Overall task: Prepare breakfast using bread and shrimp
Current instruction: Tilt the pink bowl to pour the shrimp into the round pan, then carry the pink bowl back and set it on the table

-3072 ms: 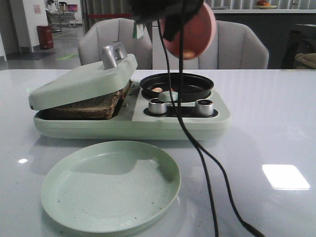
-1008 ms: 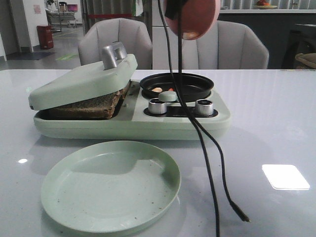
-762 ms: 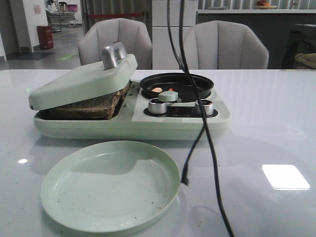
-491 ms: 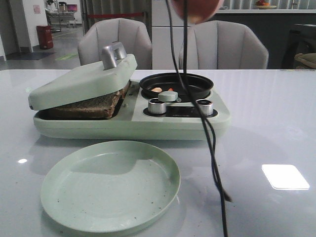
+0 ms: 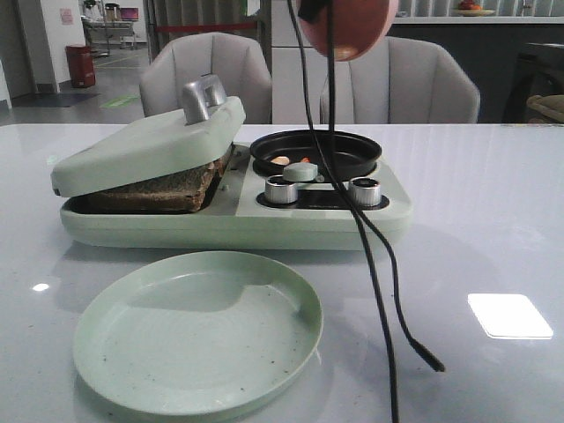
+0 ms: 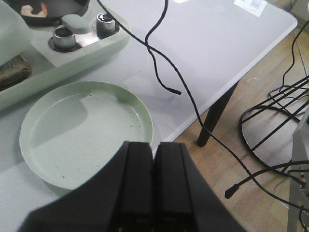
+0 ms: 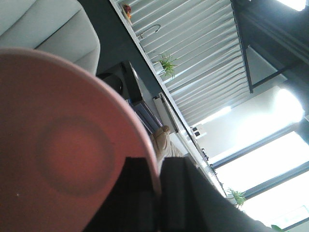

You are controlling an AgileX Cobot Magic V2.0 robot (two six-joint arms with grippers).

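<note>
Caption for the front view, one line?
Pink plate held high above the black pan holding shrimp; bread sits under the press lid, green plate in front.

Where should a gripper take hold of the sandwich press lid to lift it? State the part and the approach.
Grip the silver handle on top of the lid, coming down from above. It is the only raised part; the lid lies tilted on the bread, hinged at the left, so lifting at the handle's end swings it open.
</note>
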